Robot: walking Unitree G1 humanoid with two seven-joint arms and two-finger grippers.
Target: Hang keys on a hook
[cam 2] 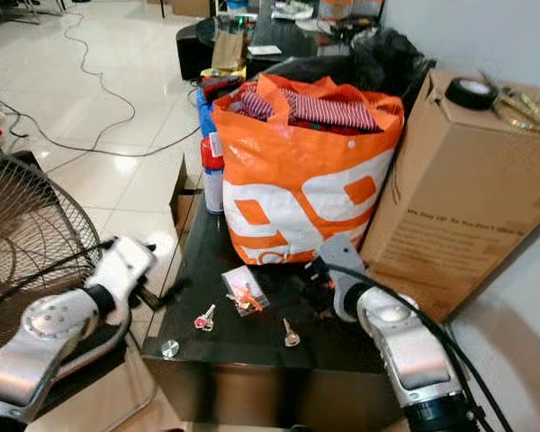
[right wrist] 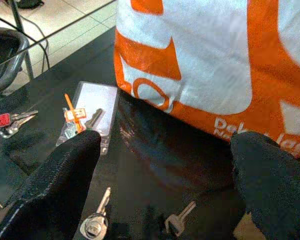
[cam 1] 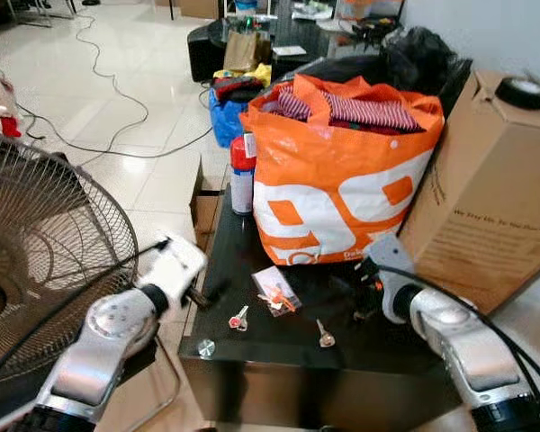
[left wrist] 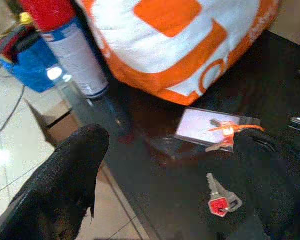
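Several keys lie on a black glass table (cam 1: 279, 360). A red-tagged key (cam 1: 239, 317) is nearest the front left. Orange-tagged keys (cam 1: 279, 297) rest on a small clear plastic bag (left wrist: 202, 125). A plain silver key (cam 1: 325, 335) lies to the right of them. My left gripper (cam 1: 198, 290) hovers at the table's left edge, open, with the red-tagged key (left wrist: 220, 200) just ahead of it. My right gripper (cam 1: 364, 290) is low over the table by the orange bag's foot, open, with the silver key (right wrist: 97, 217) below its fingers (right wrist: 65, 175).
A stuffed orange and white bag (cam 1: 342, 171) stands behind the keys, a red-capped spray can (cam 1: 242, 175) to its left. A large cardboard box (cam 1: 495, 198) leans at the right. A floor fan (cam 1: 36, 261) stands close on the left. Cables cross the tiled floor (cam 1: 117, 99).
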